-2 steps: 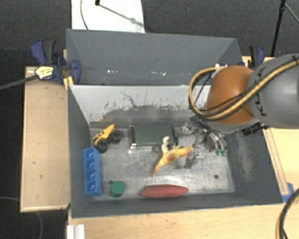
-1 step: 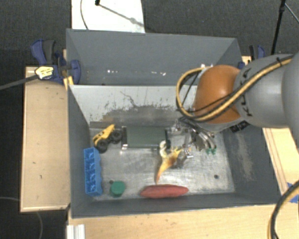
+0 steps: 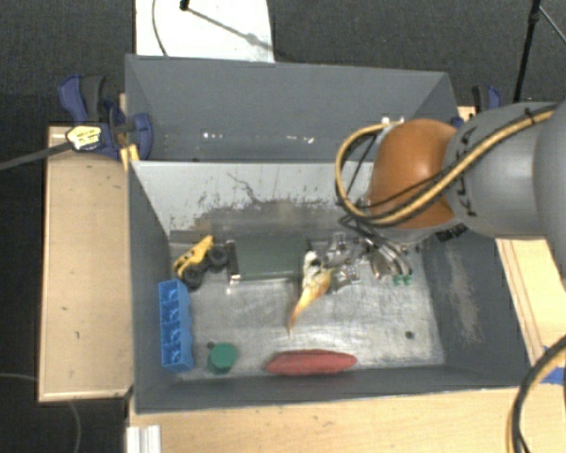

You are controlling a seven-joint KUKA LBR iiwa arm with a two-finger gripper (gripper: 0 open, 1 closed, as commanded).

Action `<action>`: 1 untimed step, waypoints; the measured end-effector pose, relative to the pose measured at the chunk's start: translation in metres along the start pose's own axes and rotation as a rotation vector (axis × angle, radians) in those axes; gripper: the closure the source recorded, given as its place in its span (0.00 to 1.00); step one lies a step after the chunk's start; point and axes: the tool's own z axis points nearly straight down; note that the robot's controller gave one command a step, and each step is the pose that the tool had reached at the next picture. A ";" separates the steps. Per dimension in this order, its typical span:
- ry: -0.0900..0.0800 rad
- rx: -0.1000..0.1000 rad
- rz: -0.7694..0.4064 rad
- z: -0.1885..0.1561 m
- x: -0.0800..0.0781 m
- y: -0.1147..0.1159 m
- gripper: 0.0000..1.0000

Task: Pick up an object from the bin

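In the middle of the grey bin (image 3: 264, 111), seen from above, the gripper (image 3: 328, 274) sits low at the upper end of a pale yellow cone-shaped thing (image 3: 302, 306), whose tip points toward a red oblong (image 3: 311, 362). Whether the gripper is clenched on the cone I cannot tell. I judge the reach done, with the lift out still ahead.

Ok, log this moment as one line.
claw: mid-bin, at cream cone | red oblong: front wall | blue block: left wall
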 end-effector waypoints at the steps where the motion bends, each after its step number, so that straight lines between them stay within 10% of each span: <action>1: 0.000 0.000 0.000 0.000 0.000 0.000 1.00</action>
